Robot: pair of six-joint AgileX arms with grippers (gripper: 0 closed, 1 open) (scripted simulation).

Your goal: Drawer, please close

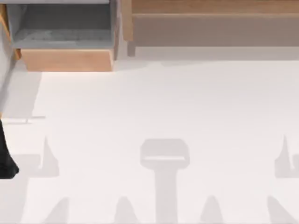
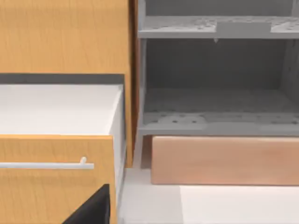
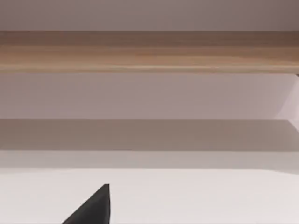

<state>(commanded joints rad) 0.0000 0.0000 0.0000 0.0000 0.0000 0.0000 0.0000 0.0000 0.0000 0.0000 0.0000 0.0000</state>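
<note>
A grey shelf unit stands at the table's far left corner, its light tan front panel facing the table and its grey speckled inside [image 1: 60, 32] showing. In the left wrist view the shelf unit's tan panel [image 2: 224, 161] lies ahead, with the grey inside [image 2: 215, 107] above it. A black part of my left arm [image 1: 7, 161] sits at the table's left edge, well short of the shelf unit. A black part of the left gripper [image 2: 93, 210] shows in its own wrist view, apart from the panel. A black part of the right gripper [image 3: 93, 207] hangs over bare table.
A long wooden shelf [image 1: 210, 23] with a grey-brown recess runs along the far edge to the grey shelf unit's right and also faces the right wrist camera [image 3: 149, 51]. The orange drawer front with a silver handle [image 2: 46, 165] stands pulled out beside the grey shelf unit. The white table [image 1: 163, 107] spreads in front.
</note>
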